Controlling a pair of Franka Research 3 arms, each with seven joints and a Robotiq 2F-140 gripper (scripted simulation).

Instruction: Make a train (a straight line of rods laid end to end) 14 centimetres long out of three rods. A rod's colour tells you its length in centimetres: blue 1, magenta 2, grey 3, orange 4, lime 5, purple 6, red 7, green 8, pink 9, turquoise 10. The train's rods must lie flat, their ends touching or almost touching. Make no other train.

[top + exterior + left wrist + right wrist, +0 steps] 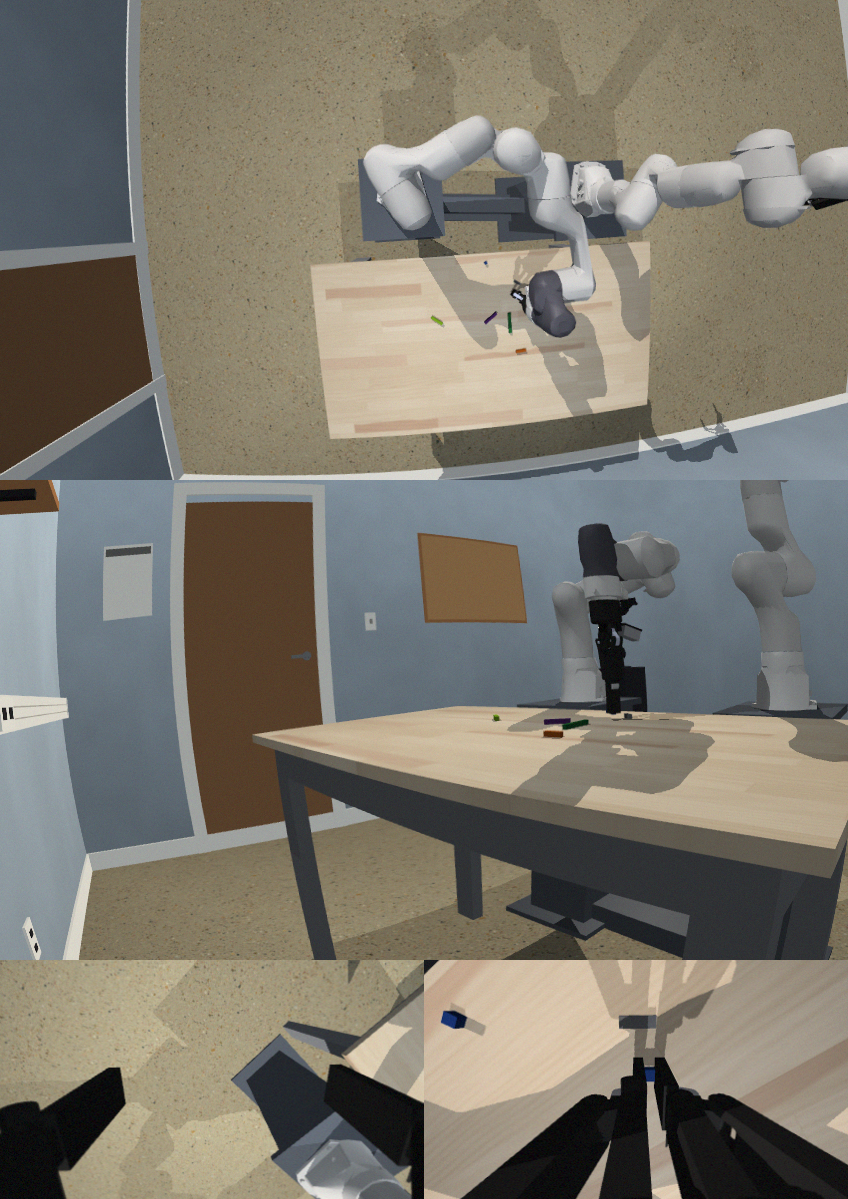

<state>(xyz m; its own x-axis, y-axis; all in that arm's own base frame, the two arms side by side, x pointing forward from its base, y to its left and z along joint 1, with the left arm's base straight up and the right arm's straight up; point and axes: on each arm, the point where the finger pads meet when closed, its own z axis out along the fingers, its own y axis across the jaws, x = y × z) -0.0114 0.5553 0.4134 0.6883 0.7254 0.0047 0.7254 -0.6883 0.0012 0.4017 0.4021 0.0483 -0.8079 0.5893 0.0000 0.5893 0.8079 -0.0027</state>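
Note:
My right gripper [516, 293] [612, 709] [648, 1073] is shut on a small blue rod [650, 1075], low over the table's back part; the fingers hide its sides. A grey rod [637, 1022] [627, 716] lies on the table just beyond the fingertips. A second blue rod [454, 1019] [485, 262] lies near the back edge. A purple rod [490, 317] [557, 721] lies slanted beside a green rod [509, 322] [574, 724]. An orange rod [521, 350] [552, 733] lies in front of them, a lime rod [437, 320] [495, 717] to the left. My left gripper [224, 1084] is open and empty, over the floor.
The wooden table [386, 392] [404, 741] carries all the rods. Its back edge borders the dark arm bases [380, 220]. The left arm [699, 181] stretches off to the right in the top view, away from the table. Arm shadows cross the table.

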